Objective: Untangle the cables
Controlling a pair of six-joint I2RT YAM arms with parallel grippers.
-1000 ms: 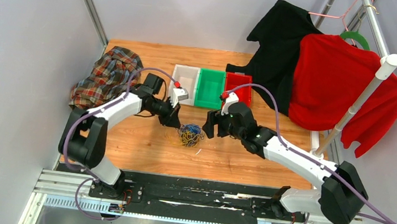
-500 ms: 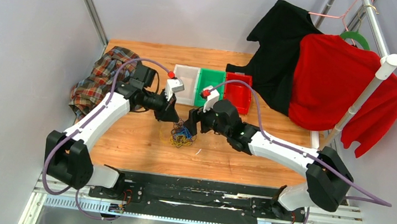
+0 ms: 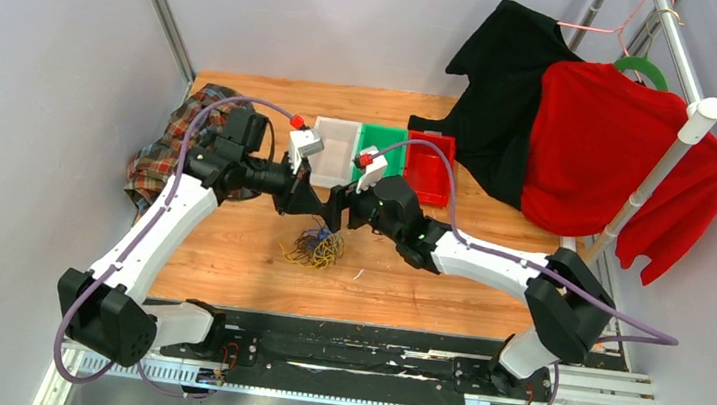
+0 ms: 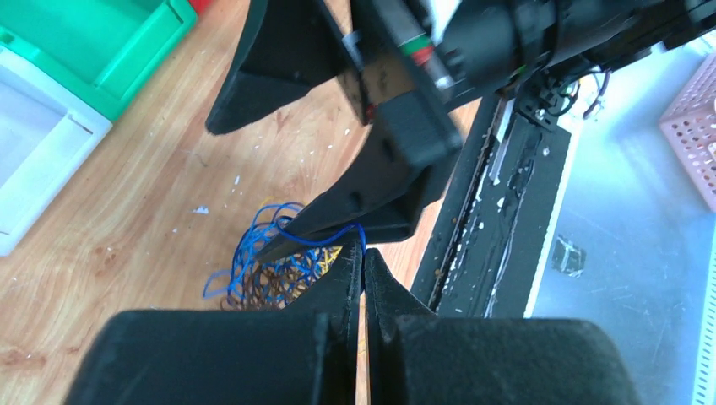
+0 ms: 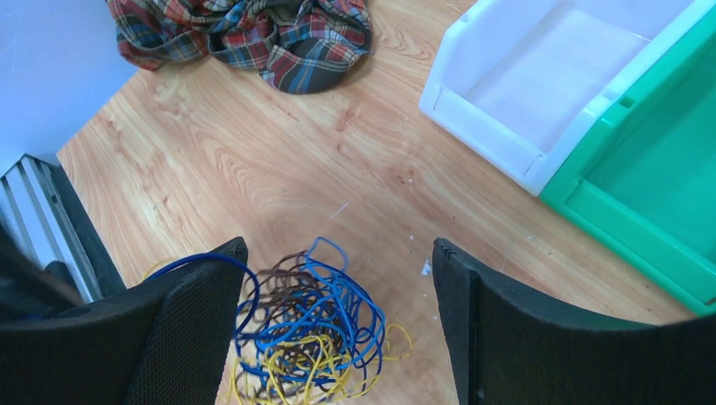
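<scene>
A wooden counter [image 3: 229, 249] is filling the booth, with a white bin [image 5: 540, 76] and a green bin [image 5: 667, 169] sitting beyond the fingers. The cables [image 5: 308, 337], a curly blue, yellow and brown tangle, are lying directly beneath both sets of fingers. The left fingers [image 4: 364, 257] are pinching fully shut on what looks like a single blue strand, drawing it up out of the heap. The right fingers [image 5: 338, 249] are gaping wide, straddling the tangle and gripping nothing. To my eye, the right fingers should be closing on a different-coloured loop low down, then pulling gently away from the left, so knots are loosening rather than tightening.
</scene>
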